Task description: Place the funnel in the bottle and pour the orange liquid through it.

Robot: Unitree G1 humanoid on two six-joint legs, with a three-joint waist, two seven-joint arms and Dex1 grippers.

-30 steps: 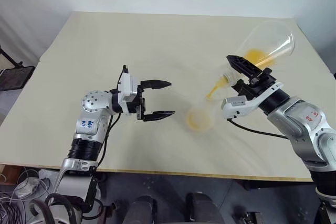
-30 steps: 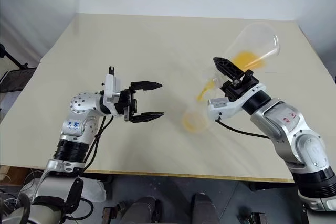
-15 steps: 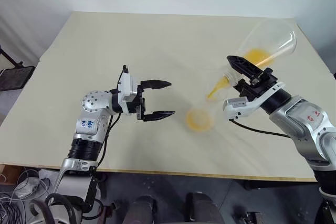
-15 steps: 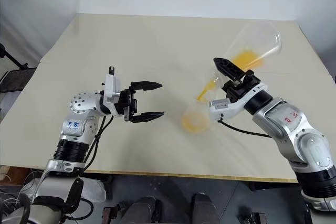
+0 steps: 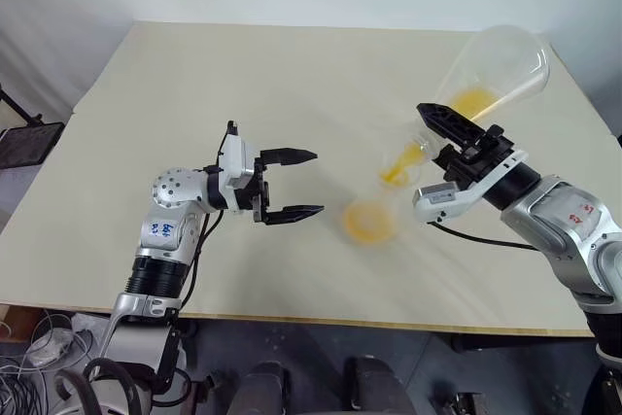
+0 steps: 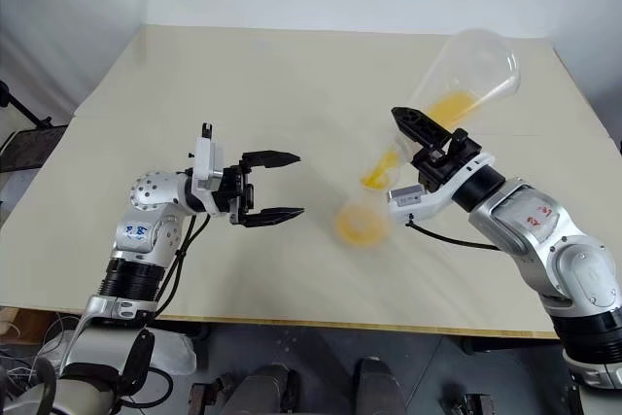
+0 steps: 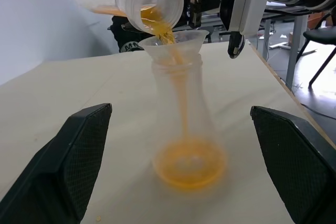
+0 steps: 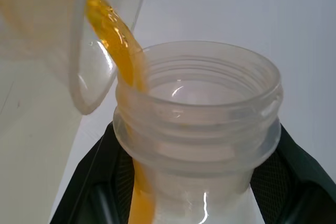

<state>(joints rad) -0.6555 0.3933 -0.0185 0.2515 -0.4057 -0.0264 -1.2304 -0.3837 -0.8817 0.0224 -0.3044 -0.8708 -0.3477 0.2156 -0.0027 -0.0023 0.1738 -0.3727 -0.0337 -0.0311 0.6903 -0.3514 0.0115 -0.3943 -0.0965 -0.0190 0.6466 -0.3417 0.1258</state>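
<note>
Beige tabletop point(image 5: 243, 75). Right end effector point(image 5: 449, 133) clamps the neck of a tilted clear conical flask point(image 5: 496, 70), held above the tabletop. Left end effector point(image 5: 292, 185) hovers wide, holding nothing. Translucent whitish plastic bottle point(image 7: 184, 124) stands between them, small clear funnel point(image 7: 176, 41) seated in its neck. Orange liquid point(image 7: 186, 163) streams through, pooling in its base.

You see two silver-grey metal arms: the left arm point(image 5: 173, 216) at lower left carries blue markings, the right arm point(image 5: 559, 225) at lower right red ones; black cables trail from both.
</note>
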